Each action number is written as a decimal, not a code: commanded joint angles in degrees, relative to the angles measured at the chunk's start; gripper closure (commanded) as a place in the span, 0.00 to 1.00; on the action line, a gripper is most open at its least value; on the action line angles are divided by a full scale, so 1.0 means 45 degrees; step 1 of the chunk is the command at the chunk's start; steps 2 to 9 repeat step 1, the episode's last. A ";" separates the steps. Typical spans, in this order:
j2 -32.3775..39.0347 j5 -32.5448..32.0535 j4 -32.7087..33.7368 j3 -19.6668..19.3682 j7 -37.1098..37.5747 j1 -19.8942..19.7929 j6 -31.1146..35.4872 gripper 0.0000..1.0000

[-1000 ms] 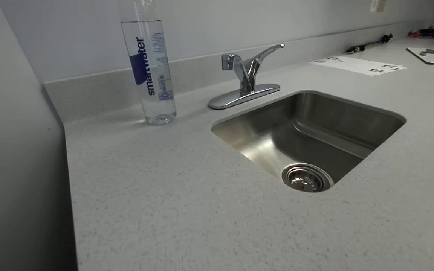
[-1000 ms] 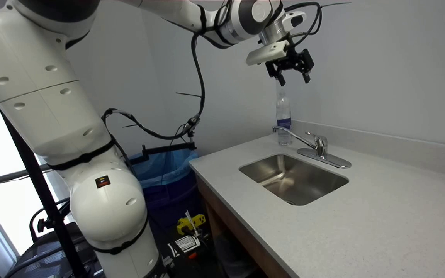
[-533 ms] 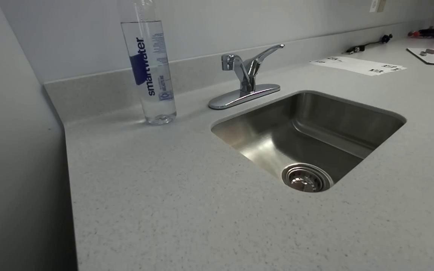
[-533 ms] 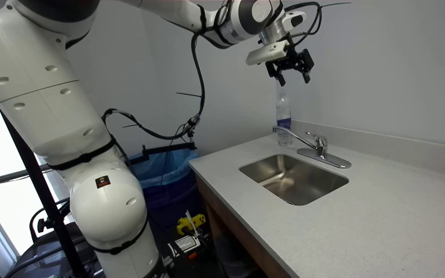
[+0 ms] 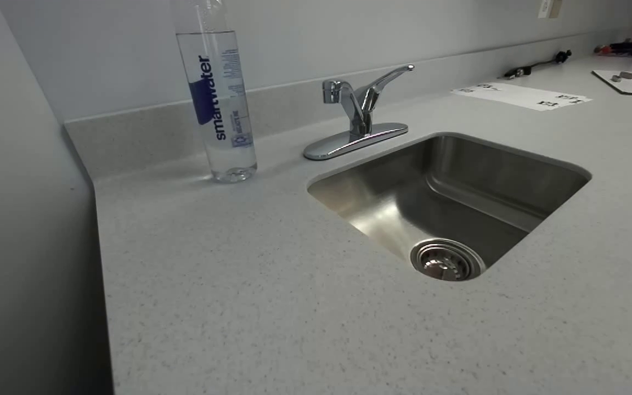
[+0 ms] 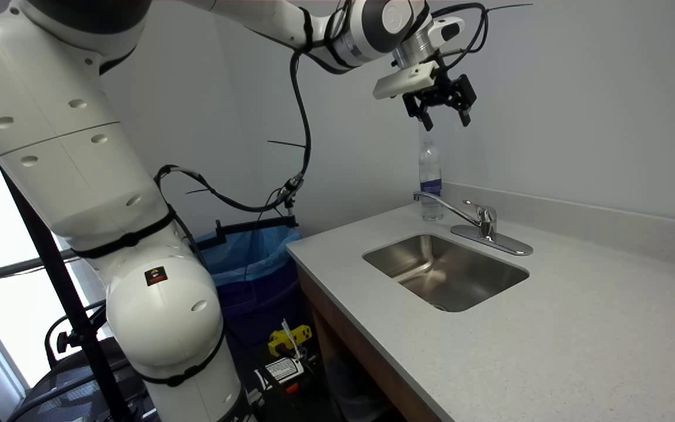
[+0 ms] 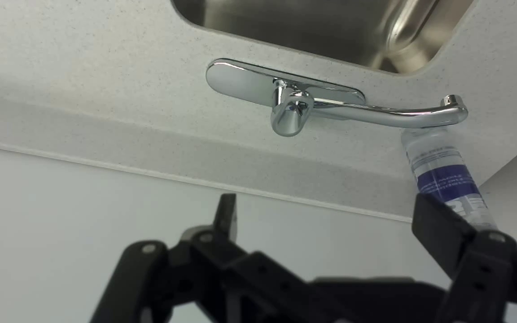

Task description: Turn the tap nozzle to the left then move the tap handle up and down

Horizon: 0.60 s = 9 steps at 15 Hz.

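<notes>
The chrome tap stands on a long oval base behind the sink. Its nozzle (image 5: 332, 90) points toward the bottle side; it also shows in an exterior view (image 6: 446, 206) and in the wrist view (image 7: 388, 116), where it runs to the right, past the sink's corner. The tap handle (image 5: 390, 78) is a lever slanting upward; it also shows in an exterior view (image 6: 487, 214) and in the wrist view (image 7: 289, 122). My gripper (image 6: 446, 122) is open and empty, high above the bottle and tap, touching nothing. Its fingers are wide apart in the wrist view (image 7: 326, 199).
A tall water bottle (image 5: 217, 104) stands beside the tap, close behind the nozzle in the wrist view (image 7: 449, 181). The steel sink (image 6: 437, 281) is set into the pale counter (image 6: 548, 340). A wall and low backsplash (image 6: 595, 217) run behind. Papers (image 5: 519, 96) lie farther along.
</notes>
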 commanded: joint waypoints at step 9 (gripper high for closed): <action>0.0006 0.0059 0.0026 0.0240 -0.0035 -0.0252 -0.0026 0.00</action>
